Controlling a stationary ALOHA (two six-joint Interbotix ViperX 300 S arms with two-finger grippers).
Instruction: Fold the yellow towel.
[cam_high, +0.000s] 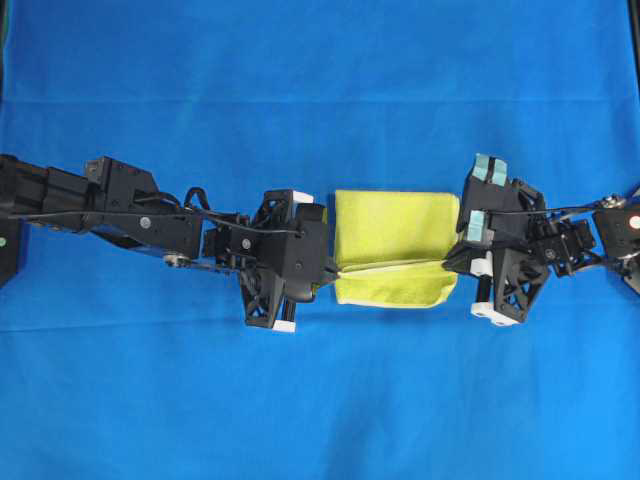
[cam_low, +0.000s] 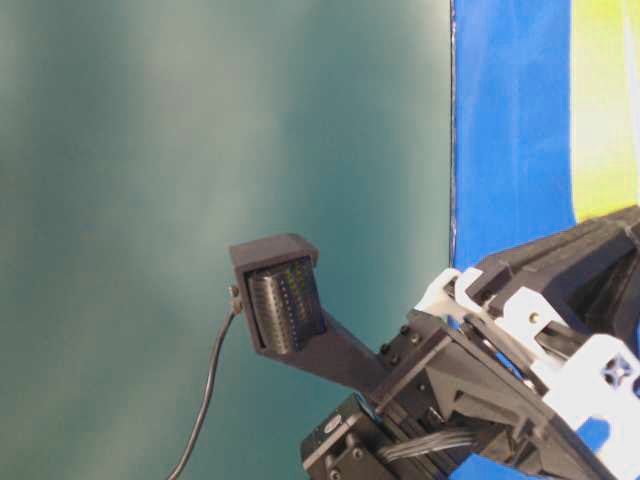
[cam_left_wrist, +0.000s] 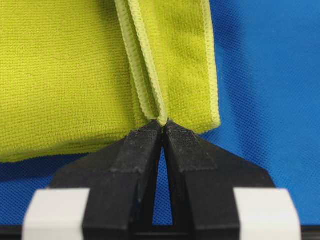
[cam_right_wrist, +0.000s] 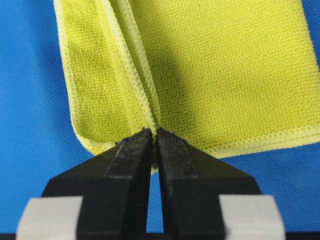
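The yellow towel (cam_high: 392, 240) lies folded in the middle of the blue cloth, with a raised hem line running across it between both grippers. My left gripper (cam_high: 333, 272) is shut on the towel's hem at its left side; the left wrist view shows the fingertips pinching the pale stitched edges of the towel (cam_left_wrist: 75, 75), left gripper (cam_left_wrist: 163, 123). My right gripper (cam_high: 447, 262) is shut on the same hem at the right side; in the right wrist view the towel (cam_right_wrist: 220, 70) spreads beyond the right gripper (cam_right_wrist: 154, 132), whose tips pinch the doubled edge.
A large blue cloth (cam_high: 320, 400) covers the whole table around the towel. The table-level view shows a black arm part (cam_low: 500, 380) close up, a strip of blue cloth (cam_low: 510, 130) and a plain green backdrop (cam_low: 200, 150).
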